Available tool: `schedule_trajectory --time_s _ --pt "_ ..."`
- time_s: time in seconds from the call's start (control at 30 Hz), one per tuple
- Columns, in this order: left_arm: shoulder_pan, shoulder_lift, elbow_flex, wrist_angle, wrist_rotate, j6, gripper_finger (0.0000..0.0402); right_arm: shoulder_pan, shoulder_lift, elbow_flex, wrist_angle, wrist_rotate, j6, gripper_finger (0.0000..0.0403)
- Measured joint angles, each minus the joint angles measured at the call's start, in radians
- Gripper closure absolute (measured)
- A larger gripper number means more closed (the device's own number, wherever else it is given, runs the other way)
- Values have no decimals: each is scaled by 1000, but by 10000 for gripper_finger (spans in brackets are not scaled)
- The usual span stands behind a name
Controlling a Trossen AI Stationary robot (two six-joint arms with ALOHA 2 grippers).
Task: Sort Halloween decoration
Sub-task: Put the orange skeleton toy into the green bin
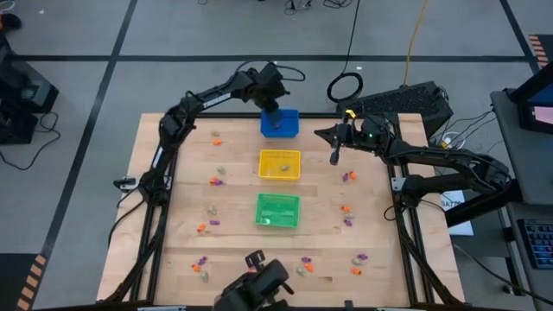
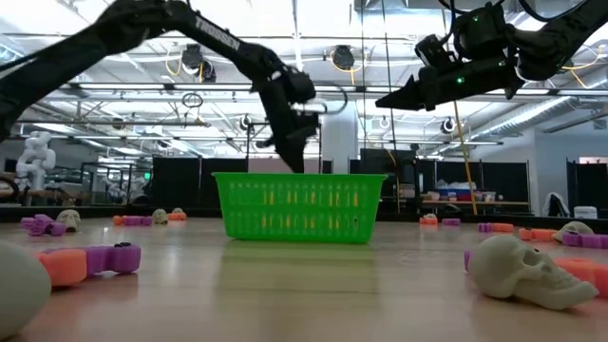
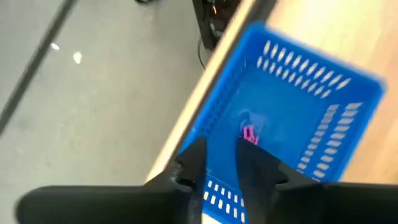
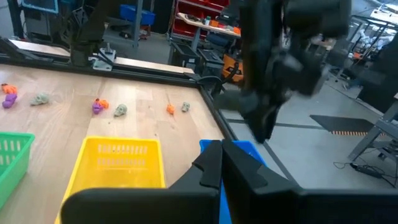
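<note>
Tiny orange, purple and beige Halloween trinkets lie scattered over the wooden table, such as a purple-orange pair [image 1: 216, 181] and a pale skull [image 2: 527, 271]. A purple trinket [image 3: 249, 134] lies inside the blue bin [image 3: 292, 68] at the table's far edge. My left gripper [image 3: 222, 163] hangs above that bin [image 1: 295, 125], slanting down, open by a narrow gap, with nothing between its fingers. My right gripper [image 4: 219, 163] hovers level and shut to the right of the blue bin, high above the table [image 1: 321, 135], holding nothing.
A yellow bin [image 1: 296, 164] with a beige piece and a green bin [image 1: 296, 210] stand in a row nearer than the blue one, mid-table. Trinkets dot both sides and the near strip. The far edge of the table runs right behind the blue bin.
</note>
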Motion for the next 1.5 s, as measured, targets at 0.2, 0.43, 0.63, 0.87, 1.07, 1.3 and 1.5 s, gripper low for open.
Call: schedule_trajectory --time_s 0.2,0.43,0.63,0.87,1.07,1.3,1.5 --pt "-39 -84 -119 158 -2 -44 397 -3 -7 0 -25 1 -8 403" --pt "-66 -227 -428 479 -57 -57 399 -10 -10 0 -40 2 -8 403" --pt "-63 -418 -746 725 -52 -84 400 -8 -10 0 -79 0 2 403" --pt "-101 -608 -1130 1037 -34 -93 400 -7 -11 1 -156 -5 83 403" --pt "-106 -673 -1430 1444 -18 -213 400 -5 -31 53 -430 23 119 403" --pt "-110 -684 -1606 1720 106 -212 400 61 -30 226 -957 208 217 403" --pt "-122 -684 -1650 1811 179 -187 400 158 -33 258 -1230 170 389 400"
